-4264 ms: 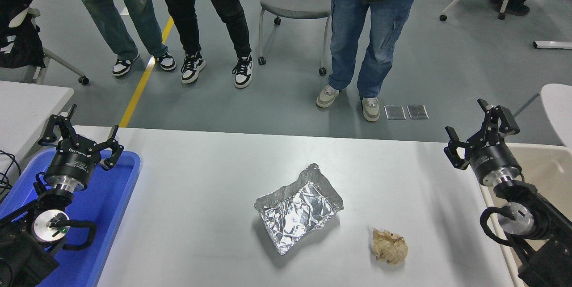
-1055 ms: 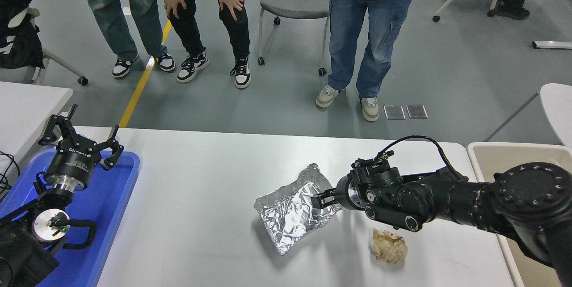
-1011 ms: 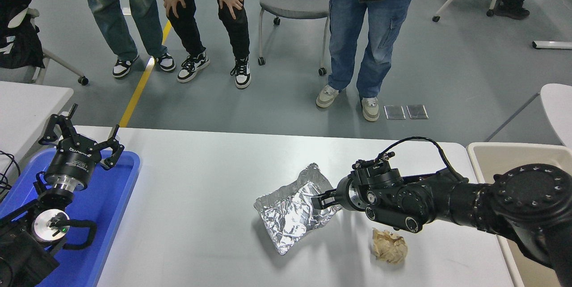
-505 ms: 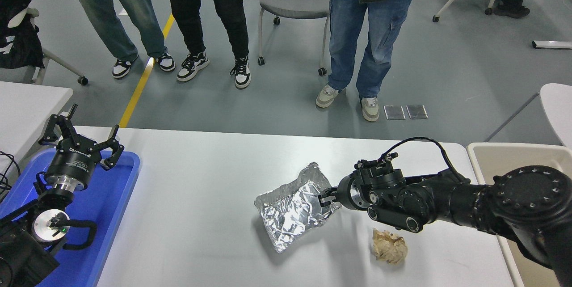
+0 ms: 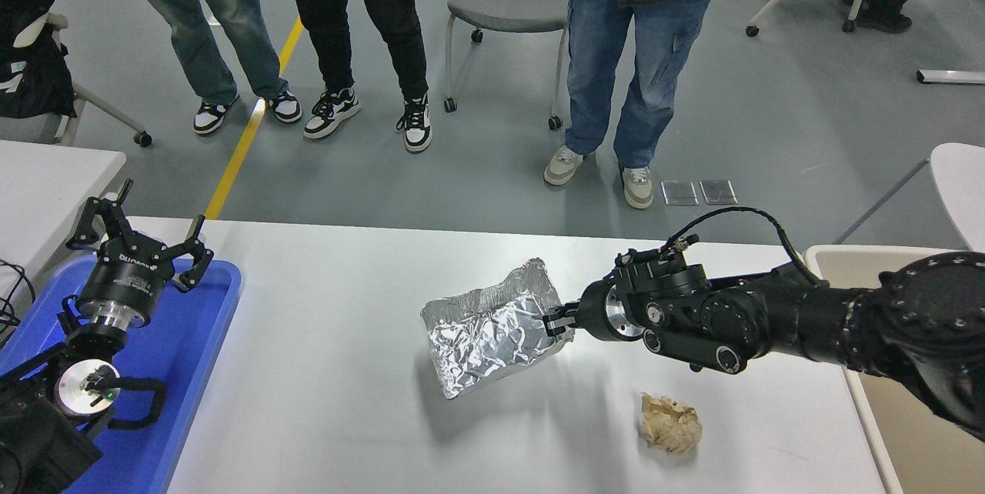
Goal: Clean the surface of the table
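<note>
The white-grey table surface (image 5: pixel 331 394) fills the lower picture. A crumpled silver foil tray (image 5: pixel 489 332) hangs tilted above the table's middle, its shadow on the tabletop below. My right gripper (image 5: pixel 560 318) is shut on the foil tray's right rim and holds it up. A crumpled beige paper ball (image 5: pixel 671 422) lies on the table at the front right, below my right arm. My left gripper (image 5: pixel 138 236) is open and parked at the lower left, over the blue tray.
A blue plastic tray (image 5: pixel 185 371) lies at the table's left end. A beige bin (image 5: pixel 916 432) stands at the right edge. Several people stand beyond the far edge, beside a grey chair (image 5: pixel 512 5).
My right arm came in from the right, closed on the foil tray's right rim and lifted it off the table, up and slightly left. The paper ball has not moved.
</note>
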